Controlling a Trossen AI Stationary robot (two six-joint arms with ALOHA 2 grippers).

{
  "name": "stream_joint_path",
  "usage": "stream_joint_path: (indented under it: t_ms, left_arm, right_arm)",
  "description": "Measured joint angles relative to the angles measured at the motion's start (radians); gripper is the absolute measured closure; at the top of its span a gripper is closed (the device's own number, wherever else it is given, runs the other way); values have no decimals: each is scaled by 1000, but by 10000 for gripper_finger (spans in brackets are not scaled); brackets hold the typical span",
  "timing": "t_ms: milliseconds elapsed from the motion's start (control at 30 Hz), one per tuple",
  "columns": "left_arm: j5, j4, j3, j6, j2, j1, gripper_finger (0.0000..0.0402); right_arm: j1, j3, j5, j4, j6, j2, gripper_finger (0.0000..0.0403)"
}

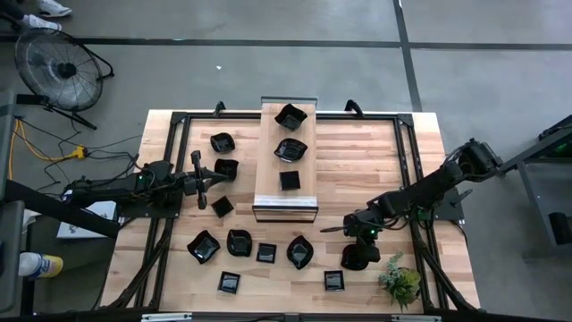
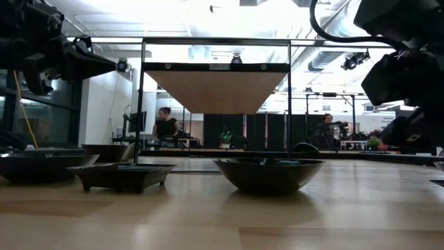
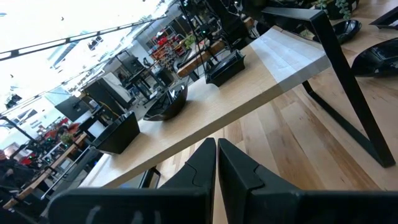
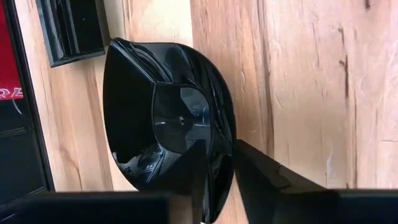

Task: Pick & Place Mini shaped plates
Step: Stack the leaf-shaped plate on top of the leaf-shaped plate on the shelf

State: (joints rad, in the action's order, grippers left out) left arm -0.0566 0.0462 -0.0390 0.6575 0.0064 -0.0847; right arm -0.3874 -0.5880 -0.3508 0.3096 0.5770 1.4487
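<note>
Several glossy black mini plates lie on the wooden table, among them a leaf-like one (image 1: 300, 251) and a square one (image 1: 333, 280). Three more sit on a raised wooden platform (image 1: 286, 201). My right gripper (image 1: 360, 234) is at the table's near right, closing on a rounded black plate (image 4: 168, 118). My left gripper (image 1: 214, 179) hovers left of the platform, beside a square plate (image 1: 226, 168). Its fingers (image 3: 216, 149) are shut on nothing. My right gripper (image 4: 221, 180) is closing on the plate's rim (image 4: 214, 155), one finger inside the hollow and the other finger (image 4: 267, 174) outside it. The fingers come from above, pointing down. The plate's hollow faces up toward the wrist. Its underside is on the table.
A small green plant (image 1: 400, 282) stands at the near right corner, close to my right gripper. A black metal frame (image 1: 183, 121) runs around the table's edges. More plates (image 2: 267, 173) are spread along the near half. Bare wood (image 1: 357, 156) lies right of the platform.
</note>
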Motion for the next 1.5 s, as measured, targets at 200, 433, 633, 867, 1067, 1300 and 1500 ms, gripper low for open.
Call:
stream_joint_path:
  t_ms: [200,433,633,867,1067,1300,1500]
  left_arm:
    - [0,0,0,0,0,0,389]
    - [0,0,0,0,0,0,389]
    - [0,0,0,0,0,0,389]
    - [0,0,0,0,0,0,389]
    - [0,0,0,0,0,0,389]
    - [0,0,0,0,0,0,389]
    - [0,0,0,0,0,0,389]
  right_arm:
    - [0,0,0,-25,6,0,383]
    - [1,0,-1,-56,102,-12,395]
    - [1,0,0,-46,99,-23,398]
    - [2,0,-17,-44,95,-23,400]
    - [15,0,-61,-43,110,-29,401]
    - [72,0,-76,-43,170,-138,402]
    - [129,-48,-74,37,181,-241,402]
